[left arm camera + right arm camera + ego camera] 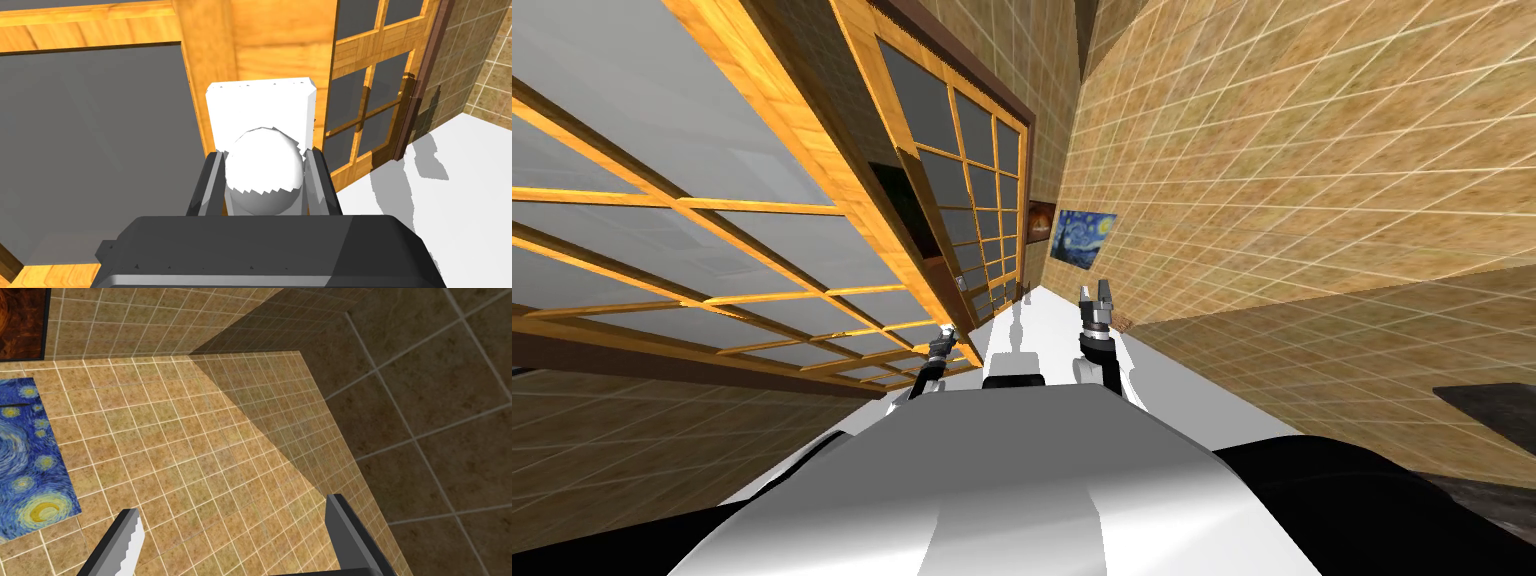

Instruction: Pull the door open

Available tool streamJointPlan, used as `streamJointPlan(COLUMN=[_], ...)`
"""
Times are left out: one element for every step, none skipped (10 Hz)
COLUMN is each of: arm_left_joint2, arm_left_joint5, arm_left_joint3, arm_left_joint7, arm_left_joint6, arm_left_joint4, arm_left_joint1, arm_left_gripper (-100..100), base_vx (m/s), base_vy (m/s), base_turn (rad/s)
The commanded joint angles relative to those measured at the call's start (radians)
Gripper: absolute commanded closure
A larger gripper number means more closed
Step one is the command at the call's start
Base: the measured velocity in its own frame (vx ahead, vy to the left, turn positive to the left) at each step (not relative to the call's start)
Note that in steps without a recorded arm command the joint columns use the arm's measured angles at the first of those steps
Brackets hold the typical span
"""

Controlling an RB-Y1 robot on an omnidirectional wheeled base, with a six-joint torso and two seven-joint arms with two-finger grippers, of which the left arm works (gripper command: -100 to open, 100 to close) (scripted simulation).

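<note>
Your left gripper [265, 154] is at the door [260, 40], a wooden leaf with grey panes set in orange-brown bars. Its fingers [212, 180] are closed narrow on the knob [264, 172], a round white ball, one blade pressing each side and the ball sitting deep between them, close to the gripper's dark body. The knob stands on a white plate [260, 105] fixed to the upright wooden edge piece of the door, beside one large grey pane.

In the head view you see the same gripper [944, 340] small, to your left, touching the near edge of the door [712, 250], which spreads wide across that side. Past that edge stands a second paned panel [962, 170] in the same wood, with a dark brown frame; the door lies at an angle to it, and a small black area shows between the two. The floor [465, 165] under the panel is white.

Your right gripper [1097, 293] hangs to your right in front of you, well apart from the door, pointing towards the tiled wall [1292, 180] where a blue swirled painting [1082, 237] hangs. Its fingers [131, 533] stand wide apart with nothing between them.
</note>
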Motion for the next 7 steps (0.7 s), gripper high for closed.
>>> streamJointPlan(arm_left_joint2=[0.016, 0.025, 0.034, 0.028, 0.044, 0.048, 0.058], arm_left_joint5=[-0.011, -0.017, -0.023, -0.019, -0.032, -0.035, -0.041], arm_left_joint3=[-0.027, -0.041, -0.055, -0.047, -0.072, -0.077, -0.089], arm_left_joint7=[0.031, 0.045, 0.060, 0.048, 0.073, 0.079, 0.092], arm_left_joint6=[-0.014, -0.019, -0.025, -0.018, -0.038, -0.043, -0.055], arm_left_joint4=[-0.004, -0.008, -0.012, -0.008, -0.012, -0.013, -0.015], arm_left_joint1=[0.010, 0.015, 0.020, 0.020, 0.034, 0.037, 0.044], arm_left_gripper=[100, 100, 100, 100, 100, 100, 100], base_vx=[-0.236, -0.224, -0.231, -0.109, -0.154, -0.190, -0.174], base_vy=[0.027, 0.047, 0.044, 0.014, 0.034, 0.034, 0.025], base_turn=[-0.077, -0.070, -0.092, -0.024, -0.077, -0.100, -0.075])
